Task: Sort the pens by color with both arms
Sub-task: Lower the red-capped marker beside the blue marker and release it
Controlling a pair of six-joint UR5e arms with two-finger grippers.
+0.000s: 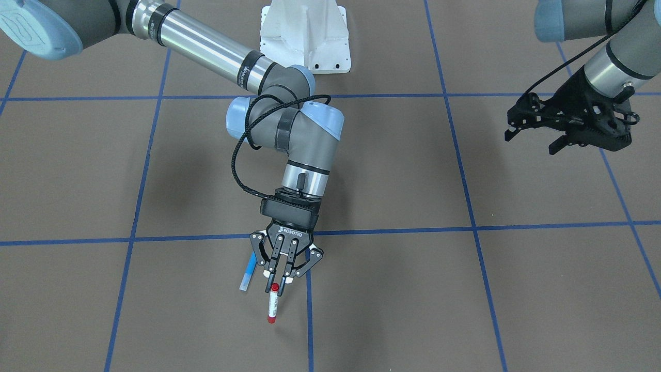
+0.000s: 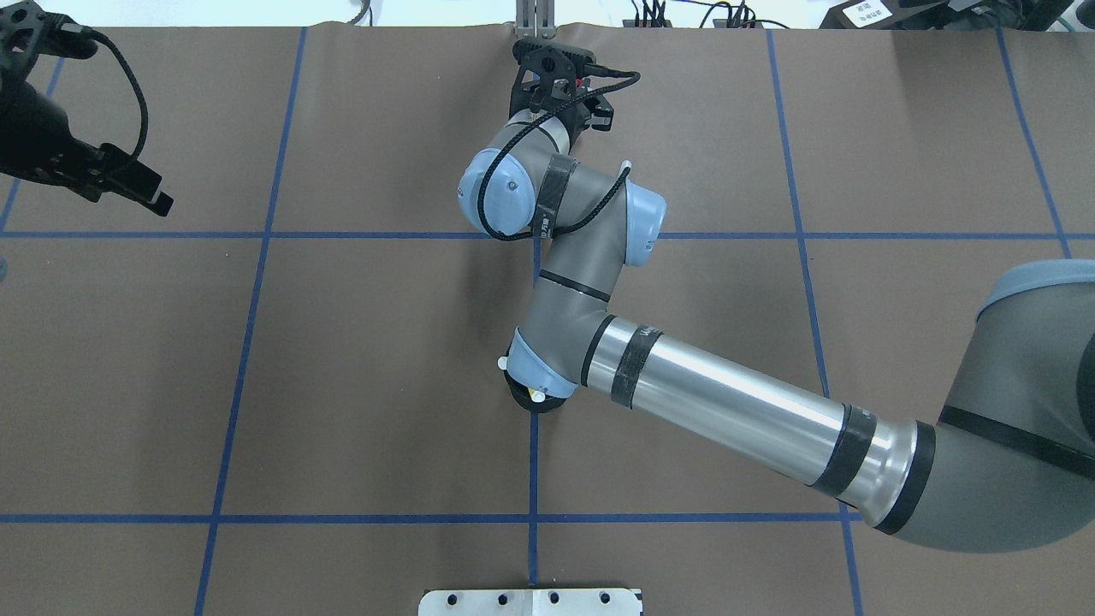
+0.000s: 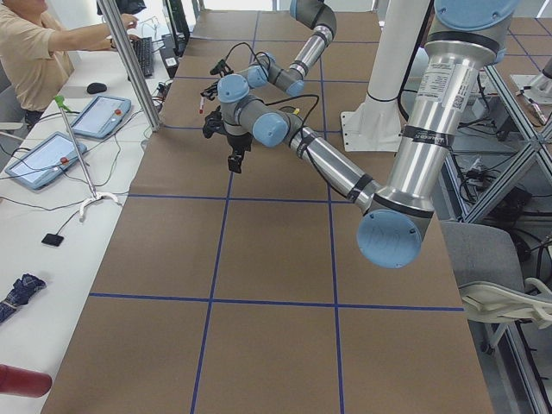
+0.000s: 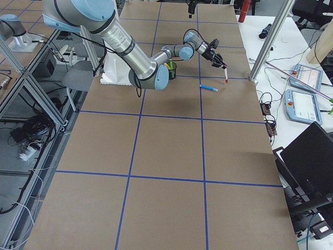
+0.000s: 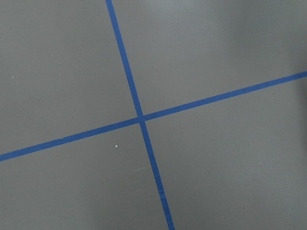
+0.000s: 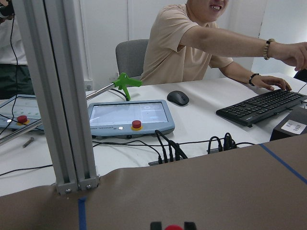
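My right gripper [image 1: 279, 281] sits low in the middle of the front view, its fingers closed narrow on the top end of the red-ended pen [image 1: 272, 304]. The pen's white barrel slants towards the bottom of the frame, and in the right side view it hangs tip-down off the table [image 1: 465, 289]. The blue pen [image 1: 248, 272] lies flat on the table just to the left of that gripper, its upper end hidden behind the fingers. My left gripper [image 1: 532, 142] hovers at the upper right of the front view, well apart from both pens, spread wide and holding nothing. In the right side view a dark cup [image 4: 171, 70] stands behind the arm's elbow with green and yellow showing in it, too small for me to tell more
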